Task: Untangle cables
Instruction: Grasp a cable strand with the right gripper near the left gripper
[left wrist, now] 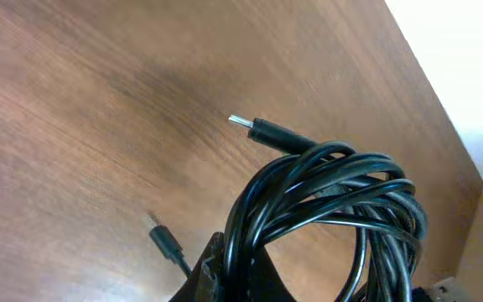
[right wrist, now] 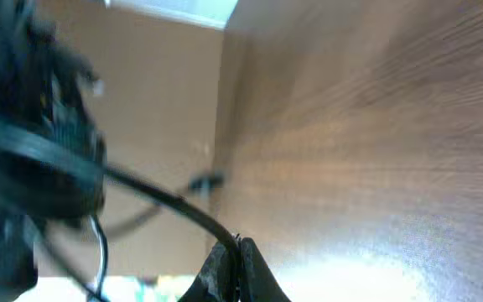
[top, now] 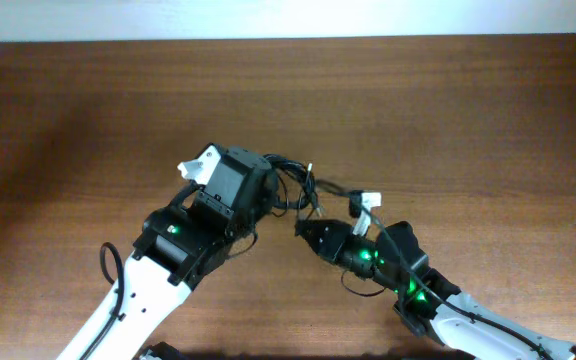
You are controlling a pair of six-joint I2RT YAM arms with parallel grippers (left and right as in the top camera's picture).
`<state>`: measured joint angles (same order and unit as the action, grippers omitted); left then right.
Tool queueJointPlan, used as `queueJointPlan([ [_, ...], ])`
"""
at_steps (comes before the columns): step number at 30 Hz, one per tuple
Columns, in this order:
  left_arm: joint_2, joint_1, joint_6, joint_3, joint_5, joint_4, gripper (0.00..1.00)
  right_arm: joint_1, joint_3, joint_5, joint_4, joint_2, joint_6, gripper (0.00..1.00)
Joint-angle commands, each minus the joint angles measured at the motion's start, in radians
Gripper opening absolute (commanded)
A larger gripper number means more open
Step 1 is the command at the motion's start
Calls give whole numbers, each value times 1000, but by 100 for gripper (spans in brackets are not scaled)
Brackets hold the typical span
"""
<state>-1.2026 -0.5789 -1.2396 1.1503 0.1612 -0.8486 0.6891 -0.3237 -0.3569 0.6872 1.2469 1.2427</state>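
L gripper [left wrist: 227, 273] clamps cables [left wrist: 334, 197] bundle — R gripper [right wrist: 236, 252] pinches one cord [right wrist: 162, 198].

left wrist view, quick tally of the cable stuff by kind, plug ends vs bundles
plug ends: 2
cable bundle: 1
total: 3

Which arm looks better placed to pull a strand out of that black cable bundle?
Right, probably. The right gripper is pinched shut on one strand leading out of the cables, ready to draw it free; the left gripper clamps the whole coil, better as an anchor.
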Motion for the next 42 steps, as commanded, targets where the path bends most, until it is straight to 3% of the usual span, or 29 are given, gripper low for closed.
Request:
queueJointPlan([
  [1, -3, -1, -25, 16, 174, 29, 0, 6, -14, -269, 58, 3, -206, 4],
  [4, -95, -1, 41, 15, 367, 25, 0, 5, -14, -372, 117, 3, -219, 4],
  [8, -197, -1, 101, 16, 386, 29, 4, 4, -14, -364, 100, 3, -241, 4],
  [9, -201, -1, 233, 16, 417, 30, 4, 4, -14, -334, 70, 3, -241, 4],
  [12, -176, -1, 459, 16, 438, 35, 6, 4, -14, -177, -122, 3, -261, 4],
  [15, -133, -1, 808, 16, 230, 110, 7, 4, -14, -62, -267, 3, -353, 8],
  [16, -128, -1, 953, 16, 67, 117, 5, 2, -14, -38, -288, 3, -375, 31],
  [17, -129, -1, 987, 16, 45, 109, 2, 0, -14, -39, -290, -1, -399, 54],
  [18, -128, -1, 1003, 16, 44, 106, 0, -11, -14, -40, -303, -7, -401, 71],
  [19, -128, -1, 1016, 16, 42, 102, 0, -75, -14, -89, -357, -45, -401, 80],
  [21, -129, -1, 1067, 16, 31, 100, 0, -148, -14, -165, -406, -99, -416, 82],
  [23, -129, 0, 1122, 16, -54, 103, 0, -234, -14, -320, -409, -201, -504, 83],
  [25, -129, 0, 1121, 16, -120, 144, 0, -244, -14, -402, -394, -273, -504, 81],
  [26, -129, 0, 1121, 16, -121, 172, 0, -244, -14, -445, -392, -313, -503, 78],
  [28, -129, 0, 1088, 16, -121, 189, 0, -244, -14, -472, -392, -375, -499, 60],
  [31, -129, 0, 1071, 16, -113, 190, 0, -244, -14, -469, -378, -439, -428, 56],
  [33, -129, 0, 944, 16, -113, 198, 0, -244, -14, -395, -365, -431, -281, 45],
  [35, -129, -2, 900, 16, -141, 201, 0, -244, -14, -324, -325, -391, -215, 44],
  [39, -128, -1, 896, 16, -267, 201, 0, -243, -14, -319, -86, -233, -134, 44],
  [42, -128, -1, 940, 16, -383, 201, 0, -244, -14, -314, -34, -116, -134, 44],
])
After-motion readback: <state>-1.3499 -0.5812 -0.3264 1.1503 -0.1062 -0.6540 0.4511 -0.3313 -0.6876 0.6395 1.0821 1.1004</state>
